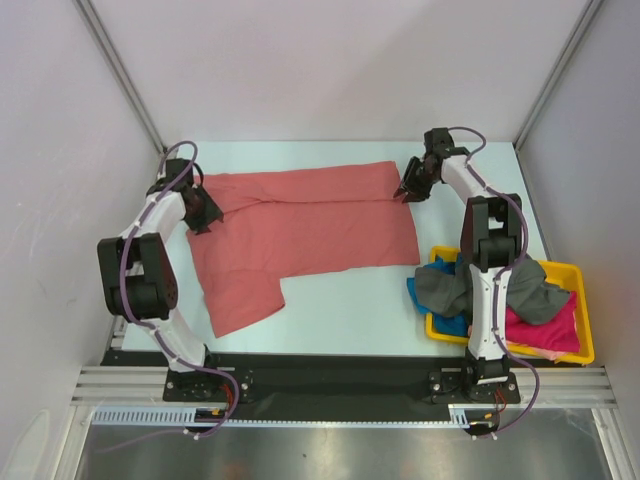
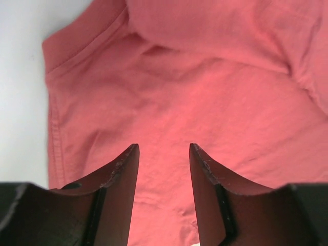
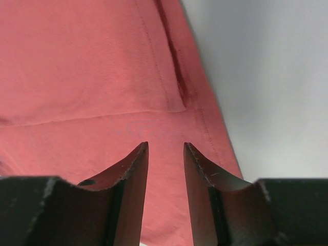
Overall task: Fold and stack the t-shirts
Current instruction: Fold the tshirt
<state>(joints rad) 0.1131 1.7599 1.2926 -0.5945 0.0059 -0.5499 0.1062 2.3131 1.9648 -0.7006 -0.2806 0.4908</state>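
A salmon-red t-shirt [image 1: 300, 230] lies partly folded across the table, with a folded band along its far side and a flap hanging toward the near left. My left gripper [image 1: 203, 226] is open over the shirt's left edge; cloth shows between its fingers in the left wrist view [image 2: 164, 146]. My right gripper [image 1: 402, 196] is open over the shirt's far right corner, near the hem [image 3: 165, 144]. Neither holds cloth. Dark grey [image 1: 455, 283], bright blue [image 1: 420, 293] and magenta-pink [image 1: 545, 325] t-shirts lie heaped in the tray.
A yellow plastic tray [image 1: 580, 280] sits at the near right beside the right arm's base. White walls and metal posts close in the table on three sides. Bare table shows beside the shirt in both wrist views.
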